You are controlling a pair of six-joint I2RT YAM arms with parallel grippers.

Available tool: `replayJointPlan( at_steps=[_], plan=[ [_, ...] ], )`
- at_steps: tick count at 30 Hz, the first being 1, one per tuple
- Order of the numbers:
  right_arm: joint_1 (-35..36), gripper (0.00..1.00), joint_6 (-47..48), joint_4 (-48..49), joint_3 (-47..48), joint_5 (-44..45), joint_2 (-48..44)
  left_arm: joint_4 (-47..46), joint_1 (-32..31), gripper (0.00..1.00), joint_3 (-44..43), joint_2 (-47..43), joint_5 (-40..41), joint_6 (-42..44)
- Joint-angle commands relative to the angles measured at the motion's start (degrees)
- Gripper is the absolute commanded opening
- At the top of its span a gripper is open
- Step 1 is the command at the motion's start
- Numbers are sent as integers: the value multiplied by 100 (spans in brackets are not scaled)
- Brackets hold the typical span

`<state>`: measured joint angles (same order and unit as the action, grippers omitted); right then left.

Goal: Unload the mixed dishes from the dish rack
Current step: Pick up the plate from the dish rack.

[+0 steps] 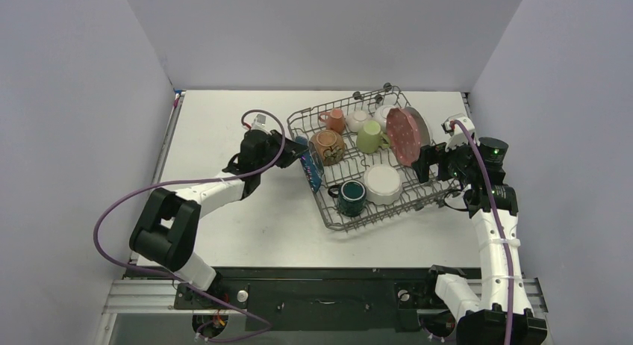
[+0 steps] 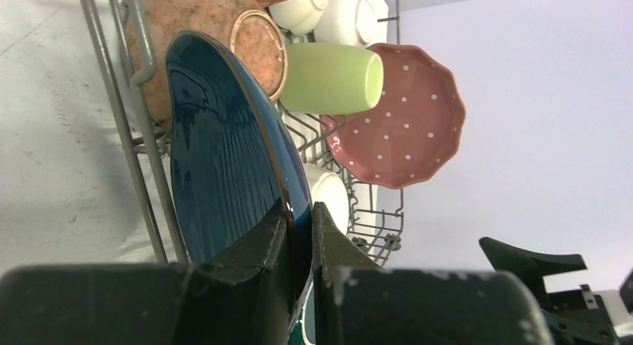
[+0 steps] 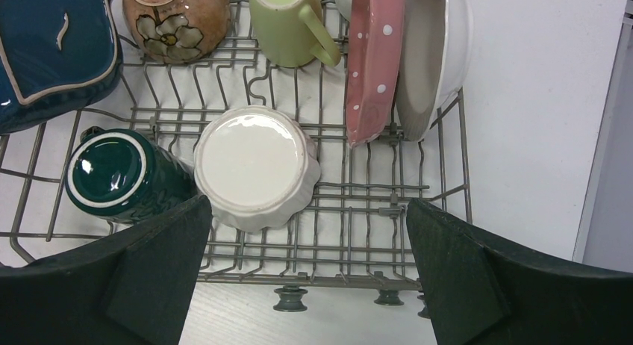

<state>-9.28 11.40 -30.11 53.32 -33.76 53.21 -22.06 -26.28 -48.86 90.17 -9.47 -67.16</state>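
Your left fingers (image 2: 319, 233) are pinching the rim of the dark blue leaf-shaped dish (image 2: 224, 158), one finger pressing on each face. That dish is standing on edge just inside the left wall of the dish rack (image 1: 371, 216), close beside the brown bowl (image 2: 201, 31), which is lying upside down. Past them, the light-green cup (image 2: 328, 78) is sitting next to the pink white-dotted plate (image 2: 403, 121). The plate is standing upright among the prongs, with a white dish (image 3: 437, 54) standing right behind it.

Your right fingers (image 3: 164, 263) are spread wide and gripping nothing. They are hanging over the rack's right end, above an upturned white bowl (image 3: 257, 166). Just beside that bowl, the dark green mug (image 3: 112, 173) is standing upside down. An orange cup (image 1: 336, 120) is sitting towards the far side of the rack. The rack itself is resting askew on the white worktop (image 1: 224, 121), and your two arms are reaching it from opposite sides.
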Motion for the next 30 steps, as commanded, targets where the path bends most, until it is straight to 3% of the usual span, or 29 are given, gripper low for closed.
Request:
replayJointPlan(
  at_steps=[1, 15, 21, 27, 30],
  plan=[
    [46, 100, 97, 154, -20, 18, 53, -1288, 123, 0, -225, -553, -700, -298],
    [97, 100, 138, 152, -39, 41, 119, -314, 446, 0, -580, -1632, -854, 320],
    [112, 100, 190, 129, -41, 71, 148, 1322, 731, 0, -1041, -2222, -710, 2314],
    [123, 100, 241, 112, -57, 82, 177, 3513, 740, 0, -1552, -2443, 690, 4348],
    [128, 100, 255, 109, -73, 8, 189, 4332, 734, 0, -1743, -2112, 1268, 4827]
  ],
)
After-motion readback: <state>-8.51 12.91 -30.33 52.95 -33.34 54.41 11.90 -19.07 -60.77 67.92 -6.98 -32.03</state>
